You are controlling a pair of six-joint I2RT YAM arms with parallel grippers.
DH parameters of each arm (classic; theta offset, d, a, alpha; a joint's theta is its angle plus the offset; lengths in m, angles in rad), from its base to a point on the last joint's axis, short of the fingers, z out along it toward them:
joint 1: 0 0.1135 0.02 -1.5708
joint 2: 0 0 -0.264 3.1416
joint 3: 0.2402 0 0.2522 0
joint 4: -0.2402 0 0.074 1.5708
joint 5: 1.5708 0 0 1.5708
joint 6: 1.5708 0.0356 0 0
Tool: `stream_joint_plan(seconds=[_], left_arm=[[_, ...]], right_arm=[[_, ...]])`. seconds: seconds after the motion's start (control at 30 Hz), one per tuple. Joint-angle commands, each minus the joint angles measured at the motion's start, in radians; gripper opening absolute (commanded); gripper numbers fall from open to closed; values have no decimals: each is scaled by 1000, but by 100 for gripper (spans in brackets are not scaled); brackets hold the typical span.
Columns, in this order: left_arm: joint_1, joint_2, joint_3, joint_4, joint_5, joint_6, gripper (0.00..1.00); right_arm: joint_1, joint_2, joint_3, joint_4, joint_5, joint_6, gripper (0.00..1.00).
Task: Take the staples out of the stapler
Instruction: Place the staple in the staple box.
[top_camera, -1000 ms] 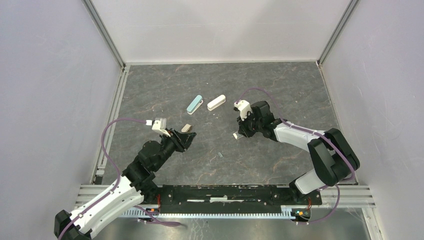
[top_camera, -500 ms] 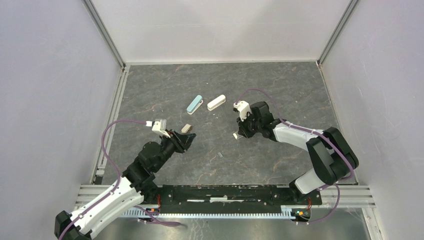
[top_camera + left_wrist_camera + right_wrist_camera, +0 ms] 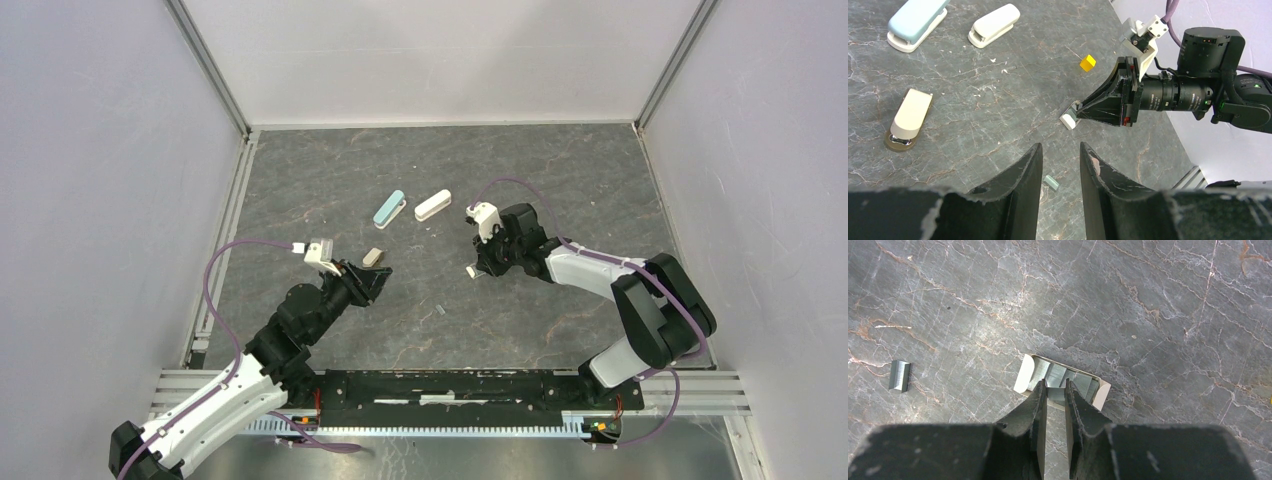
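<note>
Near the small white cardboard box (image 3: 1022, 376), on its arm-base side, lies one short silvery-grey metal strip of staples (image 3: 899, 375), apart from the right gripper (image 3: 1053, 390), whose fingers pinch a grey strip (image 3: 1056, 394) inside that box. The left gripper (image 3: 1060, 150) hangs half spread, empty, to the left of the loose strip. Away from the box sit one teal stapler (image 3: 389, 209), one white stapler (image 3: 433, 205), one beige stapler (image 3: 373, 256) and one yellow cube (image 3: 1088, 62).

- The staples (image 3: 899, 375): one very short, thin, silvery-grey metal strip, bent into a channel.
- It lies flat and loose on the dark marbled table (image 3: 1148, 315), nothing touching it, toward the near middle.
</note>
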Motion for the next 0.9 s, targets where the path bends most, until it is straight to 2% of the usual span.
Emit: stream_joint_plan(seconds=[0.0, 0.87], left_arm=[[-4, -11, -4, 7, -16, -33, 41], [-4, -17, -3, 7, -19, -34, 41]], right_arm=[[8, 7, 5, 23, 8, -11, 20], [15, 13, 4, 15, 34, -25, 23]])
